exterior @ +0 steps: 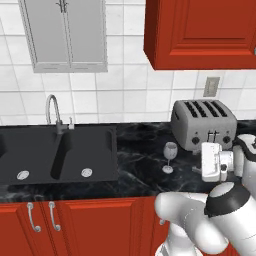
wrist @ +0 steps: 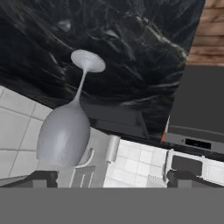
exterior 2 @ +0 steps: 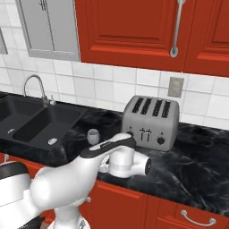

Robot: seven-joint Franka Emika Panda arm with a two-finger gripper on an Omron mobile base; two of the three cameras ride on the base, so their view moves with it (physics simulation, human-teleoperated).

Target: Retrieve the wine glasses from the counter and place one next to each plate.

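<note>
One clear wine glass (exterior: 170, 157) stands upright on the black marbled counter (exterior: 135, 150), left of the toaster's front. In the right base view my arm hides all but the wine glass bowl (exterior 2: 93, 135). My gripper (exterior: 201, 164) hovers just right of the glass at about its height, apart from it. The hand view is rolled over, so the wine glass (wrist: 65, 131) hangs foot-up at left, ahead of the left finger tip. There the gripper (wrist: 113, 178) is open, its tips wide apart with nothing between them. The plates are out of view.
A silver toaster (exterior: 204, 122) (exterior 2: 151, 120) stands against the tiled wall right of the glass. A black double sink (exterior: 60, 152) (exterior 2: 36, 123) with a faucet (exterior: 52, 110) lies to the left. Red wall cabinets (exterior: 200, 32) hang above.
</note>
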